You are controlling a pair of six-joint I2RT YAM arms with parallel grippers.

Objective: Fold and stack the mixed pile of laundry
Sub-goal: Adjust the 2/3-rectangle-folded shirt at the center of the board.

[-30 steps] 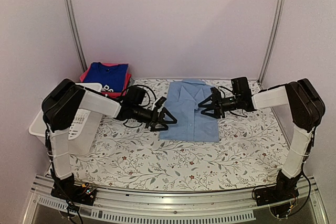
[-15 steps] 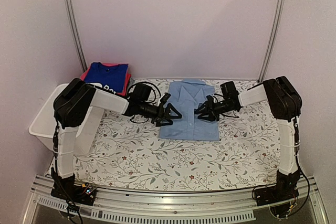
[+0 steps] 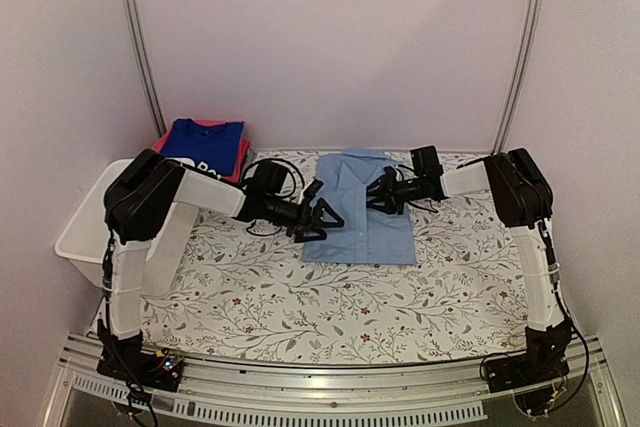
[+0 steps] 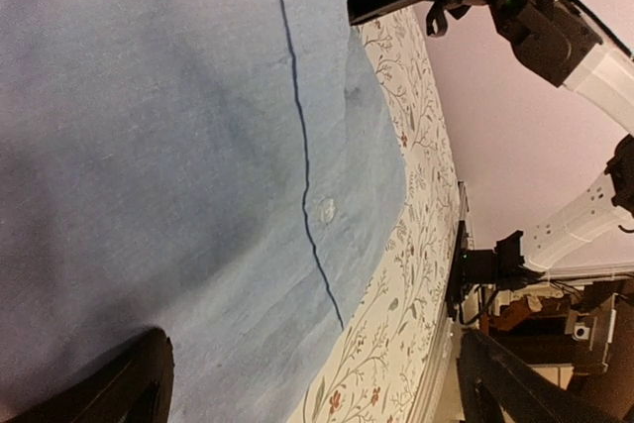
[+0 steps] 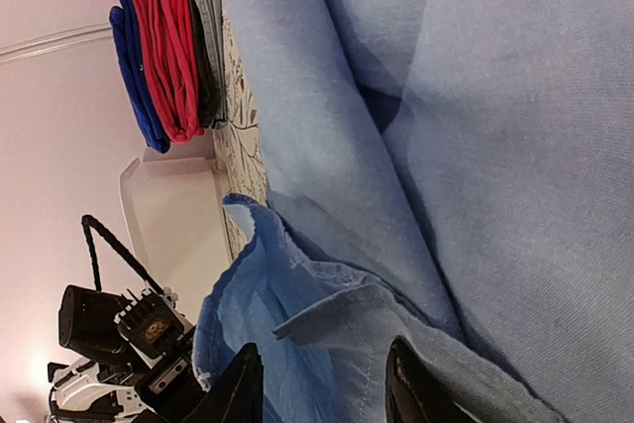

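Note:
The pale-blue button shirt (image 3: 360, 217) lies folded flat at the table's middle. My left gripper (image 3: 326, 217) is open and low over its left edge; the left wrist view shows the shirt's front (image 4: 178, 146) filling the space between the spread fingers (image 4: 134, 383). My right gripper (image 3: 381, 193) is open at the shirt's upper part, with the collar (image 5: 327, 314) lying between its fingertips (image 5: 241, 388). A folded stack at the back left has the blue item with white print (image 3: 203, 143) on top of a pink-red one (image 3: 237, 159); its edges show blue, red and grey layers (image 5: 163, 47).
The white plastic basket (image 3: 78, 237) stands at the table's left edge and shows in the right wrist view (image 5: 173, 210). Metal frame posts (image 3: 138, 47) rise at the back corners. The floral tablecloth (image 3: 330, 302) covers the table.
My left gripper moved only a little over the shirt's left edge. My right gripper moved left and toward the back, up to the collar. The shirt lies about where it was.

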